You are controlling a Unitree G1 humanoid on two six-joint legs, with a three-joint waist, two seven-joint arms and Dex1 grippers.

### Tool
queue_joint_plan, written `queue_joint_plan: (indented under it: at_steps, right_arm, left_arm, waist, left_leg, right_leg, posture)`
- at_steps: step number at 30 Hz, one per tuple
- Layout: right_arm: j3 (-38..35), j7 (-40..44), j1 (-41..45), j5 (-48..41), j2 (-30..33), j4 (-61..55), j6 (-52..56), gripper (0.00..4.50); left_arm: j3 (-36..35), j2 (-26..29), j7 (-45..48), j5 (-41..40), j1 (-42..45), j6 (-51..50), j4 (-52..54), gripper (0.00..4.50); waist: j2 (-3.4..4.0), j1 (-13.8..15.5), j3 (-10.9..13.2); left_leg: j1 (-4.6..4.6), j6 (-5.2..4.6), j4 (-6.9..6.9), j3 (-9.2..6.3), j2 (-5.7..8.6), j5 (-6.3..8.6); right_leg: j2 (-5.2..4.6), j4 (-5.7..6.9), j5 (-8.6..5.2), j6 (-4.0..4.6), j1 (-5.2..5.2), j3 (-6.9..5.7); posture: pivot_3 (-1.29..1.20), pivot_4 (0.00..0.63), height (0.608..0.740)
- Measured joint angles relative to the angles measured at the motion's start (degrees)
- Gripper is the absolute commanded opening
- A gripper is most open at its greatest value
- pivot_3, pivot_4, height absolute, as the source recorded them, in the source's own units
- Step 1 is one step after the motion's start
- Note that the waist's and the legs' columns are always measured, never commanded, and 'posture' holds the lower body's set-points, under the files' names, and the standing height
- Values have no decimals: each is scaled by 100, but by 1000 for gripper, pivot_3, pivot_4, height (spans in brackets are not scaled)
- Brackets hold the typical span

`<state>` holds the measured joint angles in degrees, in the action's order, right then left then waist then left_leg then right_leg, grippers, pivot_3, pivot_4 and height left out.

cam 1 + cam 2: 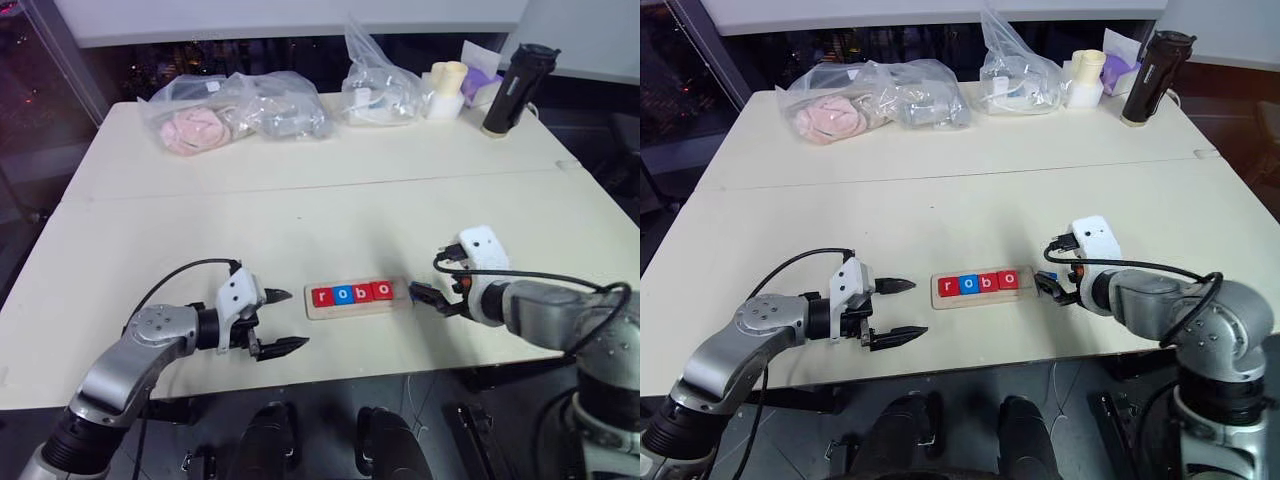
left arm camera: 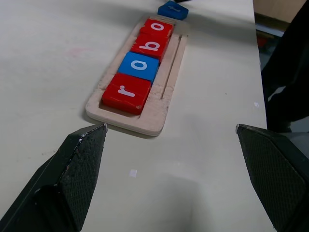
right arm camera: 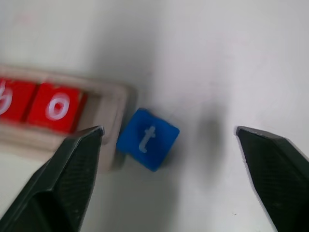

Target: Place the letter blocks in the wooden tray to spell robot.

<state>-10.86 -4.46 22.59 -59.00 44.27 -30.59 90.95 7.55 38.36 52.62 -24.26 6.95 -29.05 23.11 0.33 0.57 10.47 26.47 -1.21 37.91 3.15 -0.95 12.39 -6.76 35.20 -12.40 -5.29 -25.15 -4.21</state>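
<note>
The wooden tray (image 1: pixel 345 311) lies near the table's front edge, between my two grippers. Four letter blocks sit in its groove in a row: red r (image 2: pixel 125 92), blue o (image 2: pixel 140 66), red b (image 2: pixel 150 45) and red o (image 3: pixel 57 107). A blue t block (image 3: pixel 147 139) lies tilted on the table just off the tray's right end, touching it or almost so. My right gripper (image 3: pixel 169 129) hangs over the t block, open, with a finger on each side and clear of it. Left of the tray, my left gripper (image 1: pixel 285 322) is open and empty, pointing at the tray.
Clear plastic bags (image 1: pixel 235 112) with soft items lie along the table's far side. Beside them are a pale cup (image 1: pixel 447 88), a purple and white package (image 1: pixel 482 72) and a black bottle (image 1: pixel 515 88). A seam (image 1: pixel 300 188) crosses the table.
</note>
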Motion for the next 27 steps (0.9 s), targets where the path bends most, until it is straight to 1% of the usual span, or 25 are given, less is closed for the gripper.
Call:
queue_joint_plan:
  at_steps: [2,3,5,7,9,12,13,14,16,17,21,23,27]
  right_arm:
    - [527,863,-19,394,929,32,-522,4463]
    - [731,1267,-37,655,1245,141,-934,4463]
    - [1083,2157,-133,1257,1721,521,-1913,4463]
    - [1534,3165,-325,2003,2208,867,-3125,4463]
    - [1850,3999,-420,2640,2408,1160,-4215,4463]
    - [2121,5085,-512,3275,2431,1577,-5615,4463]
    - [2154,5331,-531,3367,2422,1688,-5891,4463]
    - [2229,5769,-498,3543,2366,1930,-6391,4463]
    - [2378,6295,-300,3803,2204,2401,-6933,4463]
    - [2425,6567,-151,3904,2088,2699,-7117,4463]
    - [2546,7191,346,4310,1776,3499,-7583,4463]
    - [2579,7432,543,4482,1602,3821,-7755,4463]
    - [2622,7748,672,4735,1379,4201,-7946,4463]
  left_arm:
    - [-3,6,-10,0,-1,-1,-8,4500]
    - [-2,1,-14,1,7,-1,-13,4500]
    - [-2,1,-24,0,25,-2,-16,4500]
    - [-4,9,-29,1,17,-3,-21,4500]
    - [-4,9,-29,1,20,-4,-26,4500]
    - [-4,8,-34,1,26,-7,-26,4500]
    - [-5,8,-35,0,26,-7,-26,4500]
    - [-5,8,-39,0,23,-18,-26,4500]
    - [-9,11,-39,-1,24,-27,-23,4500]
    - [-9,14,-39,-1,26,-31,-24,4500]
    - [-19,31,-37,-1,30,-34,-27,4500]
    - [-24,41,-38,-1,37,-35,-26,4500]
    - [-43,54,-39,-4,26,-37,-25,4500]
  waist:
    - [-3,13,1]
    - [-3,9,1]
    - [-6,4,2]
    - [-5,8,2]
    - [-5,7,2]
    - [-6,3,2]
    - [-6,6,2]
    - [-6,8,3]
    - [-6,4,3]
    - [-6,3,3]
    - [-7,10,3]
    - [-7,18,3]
    - [-7,20,3]
  left_leg:
    - [1,-1,-2,-2,1,1]
    - [1,-2,-2,1,1,2]
    - [0,-3,0,4,2,3]
    - [0,-3,0,6,2,4]
    - [0,-4,0,6,2,3]
    - [-1,-4,0,6,0,3]
    - [0,-4,0,7,0,3]
    - [-2,-4,1,6,0,3]
    - [-2,-4,7,7,0,3]
    - [-2,-4,9,7,0,3]
    - [-3,-3,9,6,0,3]
    - [-3,-3,9,6,1,3]
    - [-2,-4,10,8,2,2]
  right_leg:
    - [0,-9,-3,-4,3,-2]
    - [-1,-11,-8,-12,3,-2]
    - [-1,-14,-14,-23,5,-1]
    - [-2,-14,-15,-24,3,-1]
    - [-1,-12,-14,-24,2,0]
    - [1,-10,-12,-22,2,0]
    - [1,-9,-12,-22,2,0]
    - [1,-9,-11,-21,4,0]
    - [1,-8,-9,-19,5,0]
    - [1,-8,-6,-14,6,-1]
    - [0,-2,0,-4,7,0]
    - [1,-1,0,-4,7,-1]
    - [0,-1,0,-5,9,-1]
  posture:
    - [0,150,725]
    - [0,150,725]
    - [0,150,725]
    - [0,150,725]
    - [0,150,725]
    - [0,150,725]
    - [0,150,725]
    - [0,150,725]
    - [0,150,725]
    - [0,150,725]
    - [0,150,725]
    - [0,150,725]
    - [0,150,725]
